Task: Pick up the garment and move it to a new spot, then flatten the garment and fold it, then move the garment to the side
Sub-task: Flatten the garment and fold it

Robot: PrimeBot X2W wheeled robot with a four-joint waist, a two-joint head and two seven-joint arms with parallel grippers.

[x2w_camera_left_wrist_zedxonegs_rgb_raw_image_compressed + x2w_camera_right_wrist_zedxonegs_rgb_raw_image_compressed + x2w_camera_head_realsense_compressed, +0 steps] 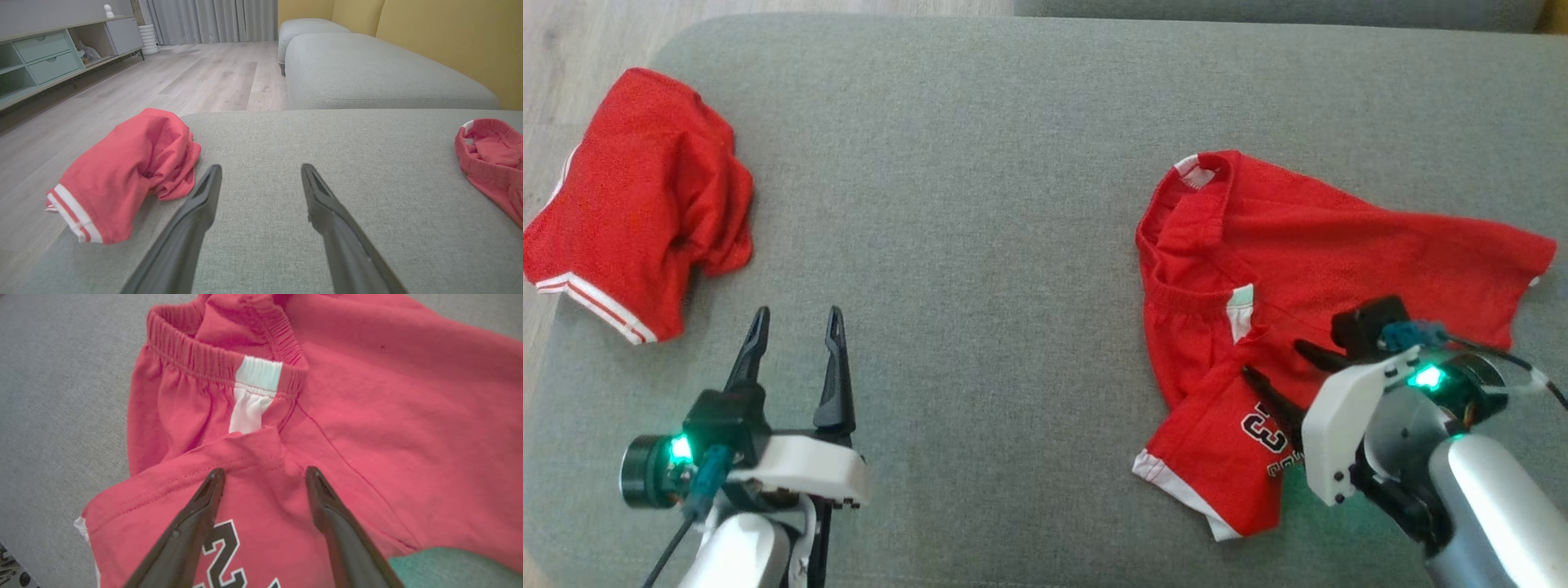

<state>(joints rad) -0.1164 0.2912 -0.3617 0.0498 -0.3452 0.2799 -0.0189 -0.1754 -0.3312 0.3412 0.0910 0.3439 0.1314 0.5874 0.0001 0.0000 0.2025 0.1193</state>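
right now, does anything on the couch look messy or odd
The red shorts beneath the right gripper lie rumpled, one leg folded over. A second red garment sits bunched at the left edge of the cushion, seemingly overhanging it.

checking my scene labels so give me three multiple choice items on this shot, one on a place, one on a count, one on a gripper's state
1. The numbered red shorts lie on the grey cushion's:
A. left side
B. middle
C. right side

2. Red garments on it:
A. one
B. two
C. three

3. The left gripper is:
A. open and empty
B. shut on cloth
C. shut and empty

Answers:
1. C, they lie beneath the right gripper.
2. B, a bunched garment lies at the left as well.
3. A, its fingers stand apart over bare cushion.
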